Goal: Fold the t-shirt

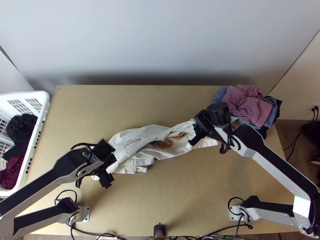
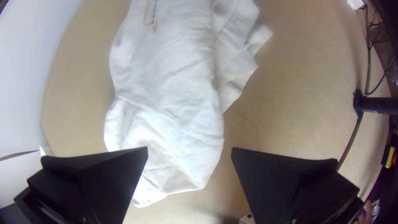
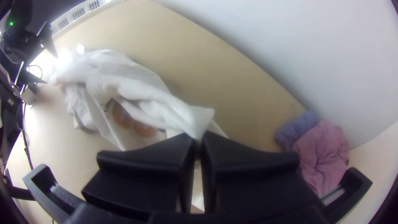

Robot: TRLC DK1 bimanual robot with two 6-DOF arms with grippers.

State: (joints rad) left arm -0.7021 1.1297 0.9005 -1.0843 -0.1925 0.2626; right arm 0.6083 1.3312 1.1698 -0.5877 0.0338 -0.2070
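The white t-shirt [image 1: 132, 140], with orange lettering, lies bunched and twisted across the middle of the table. Over its left end is my left gripper [image 1: 111, 165]; in the left wrist view that gripper [image 2: 189, 151] is open, with the white cloth [image 2: 174, 83] below and between its fingers. My right gripper [image 1: 196, 134] is at the shirt's right part. In the right wrist view, the right gripper [image 3: 199, 141] is shut on a gathered fold of the shirt [image 3: 141, 93], drawn up into a ridge. Part of the print is hidden under folds.
A pile of pink, blue and dark clothes [image 1: 248, 104] sits at the table's back right, close to the right arm. At the left edge stands a white basket [image 1: 34, 148] holding dark and maroon clothes. Cables run along the table's near edge.
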